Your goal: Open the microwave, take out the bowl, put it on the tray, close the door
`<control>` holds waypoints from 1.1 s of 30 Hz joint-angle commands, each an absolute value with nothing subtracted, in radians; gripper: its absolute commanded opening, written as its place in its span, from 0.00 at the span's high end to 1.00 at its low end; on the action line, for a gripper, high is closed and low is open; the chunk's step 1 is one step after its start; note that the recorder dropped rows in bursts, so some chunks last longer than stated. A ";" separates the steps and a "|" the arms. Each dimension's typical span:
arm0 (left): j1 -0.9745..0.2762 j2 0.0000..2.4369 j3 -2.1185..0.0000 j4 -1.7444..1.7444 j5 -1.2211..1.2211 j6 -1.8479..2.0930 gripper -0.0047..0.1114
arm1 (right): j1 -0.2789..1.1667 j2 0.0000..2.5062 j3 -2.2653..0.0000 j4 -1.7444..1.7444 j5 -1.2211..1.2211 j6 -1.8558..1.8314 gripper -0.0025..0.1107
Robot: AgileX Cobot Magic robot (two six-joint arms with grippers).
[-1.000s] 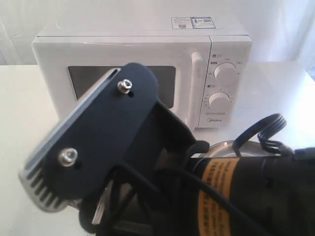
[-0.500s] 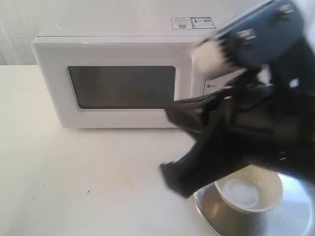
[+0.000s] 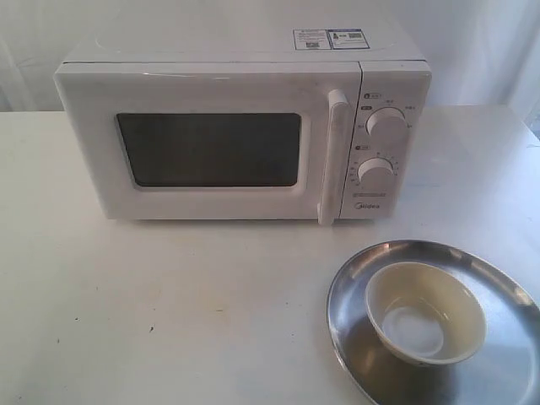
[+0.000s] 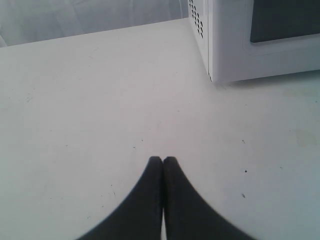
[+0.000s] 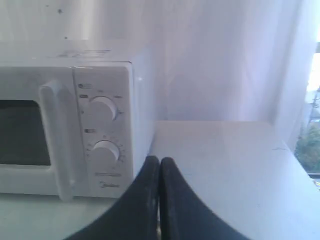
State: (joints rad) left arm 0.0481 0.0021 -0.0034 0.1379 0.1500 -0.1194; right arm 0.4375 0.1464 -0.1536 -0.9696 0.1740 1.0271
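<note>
Nearest the camera in the exterior view, the tray [image 3: 348, 325] lies on the tabletop [image 3: 169, 312] at the front right. The bowl [image 3: 426, 312] sits upright inside it, a little toward the tray's front, its pale inside empty. Bare tabletop lies between the tray and the microwave [image 3: 202, 46], which stands further back, apart from the tray. The door [image 3: 211, 150] is closed flush with the front. Its handle [image 3: 332, 156] runs upright just beside the two knobs [image 3: 386, 125], and stickers [image 3: 331, 39] sit on the top near the back.

In the left wrist view, the left gripper [image 4: 162, 161] has its two dark fingertips pressed together with nothing between them. It hangs over bare tabletop, with a front corner of the microwave beyond it. In the right wrist view, the right gripper [image 5: 159, 161] is likewise closed on nothing, pointing toward the microwave's knob side, with the handle and both knobs ahead of it.
</note>
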 commanded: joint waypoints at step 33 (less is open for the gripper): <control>0.047 0.000 0.000 0.135 0.149 -0.125 0.96 | 0.074 0.001 0.000 -0.048 0.078 0.096 0.98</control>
State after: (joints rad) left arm 0.0481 0.0021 -0.0034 0.1379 0.1500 -0.1194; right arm 0.0806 0.0070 -0.0048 -0.2910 0.0563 0.3544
